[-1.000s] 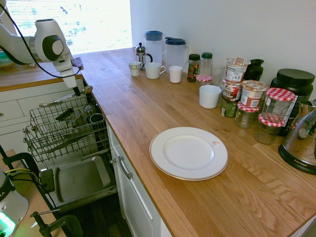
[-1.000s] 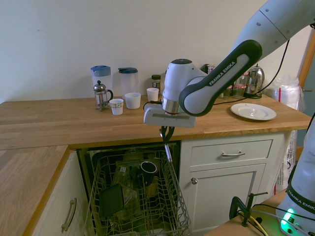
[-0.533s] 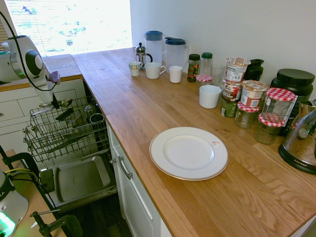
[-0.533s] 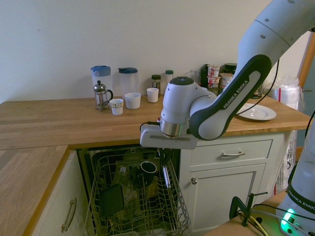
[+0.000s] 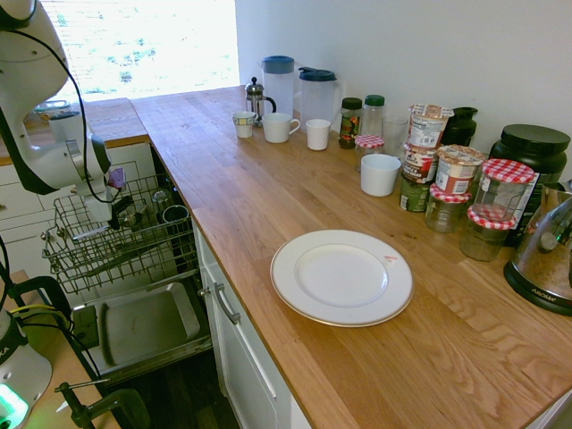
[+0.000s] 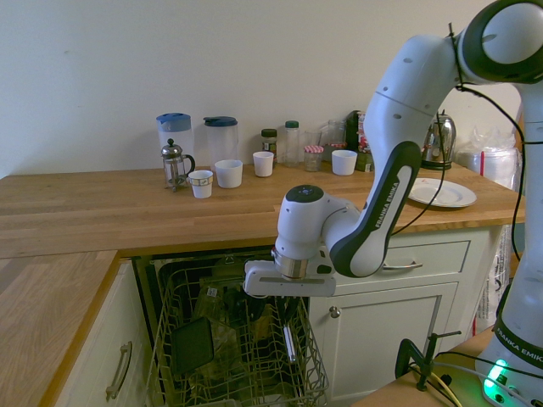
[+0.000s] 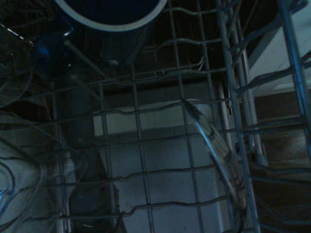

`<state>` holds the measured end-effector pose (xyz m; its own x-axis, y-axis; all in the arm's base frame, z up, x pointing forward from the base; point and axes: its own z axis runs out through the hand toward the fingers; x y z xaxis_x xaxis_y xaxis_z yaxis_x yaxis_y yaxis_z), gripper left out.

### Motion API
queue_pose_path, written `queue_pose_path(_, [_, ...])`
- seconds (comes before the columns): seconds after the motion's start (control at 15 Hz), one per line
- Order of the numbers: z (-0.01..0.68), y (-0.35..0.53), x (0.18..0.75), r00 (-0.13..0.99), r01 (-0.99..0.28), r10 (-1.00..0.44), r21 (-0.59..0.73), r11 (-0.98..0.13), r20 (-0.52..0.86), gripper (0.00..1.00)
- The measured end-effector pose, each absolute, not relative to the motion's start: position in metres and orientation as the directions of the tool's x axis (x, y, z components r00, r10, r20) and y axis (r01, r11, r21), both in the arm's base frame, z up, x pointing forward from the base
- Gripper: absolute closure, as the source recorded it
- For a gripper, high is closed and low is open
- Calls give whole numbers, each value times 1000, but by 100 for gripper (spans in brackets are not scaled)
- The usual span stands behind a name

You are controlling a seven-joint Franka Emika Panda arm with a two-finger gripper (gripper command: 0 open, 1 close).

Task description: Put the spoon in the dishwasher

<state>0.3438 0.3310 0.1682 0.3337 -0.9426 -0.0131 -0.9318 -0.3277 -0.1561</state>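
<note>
Kitchen corner, oak worktop crowded with jars and a white plate (image 5: 341, 277). Over the dishwasher (image 5: 143, 326) rack (image 6: 237, 356), gripper (image 6: 288, 298) clamped on the spoon (image 6: 290, 342), held nearly level among the wires. Light, stiff, slick metal by the look of it; best pinched at the thin handle's top. Dark mug (image 7: 109, 19) close by.

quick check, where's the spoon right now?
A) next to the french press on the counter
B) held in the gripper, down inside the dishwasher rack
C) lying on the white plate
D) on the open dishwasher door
B: the spoon is held in the gripper among the wires of the dishwasher rack, in the second exterior view.
</note>
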Motion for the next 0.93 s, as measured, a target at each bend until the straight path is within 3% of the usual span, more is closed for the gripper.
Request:
queue_pose_path(0.4, [135,332,356,329,-936,-944,-137,-323,-17,100])
queue_pose_path(0.47, [132,332,356,329,-936,-944,-136,-324,-19,0])
queue_pose_path(0.93, [125,335,361,330,-936,-944,-138,-324,-23,0])
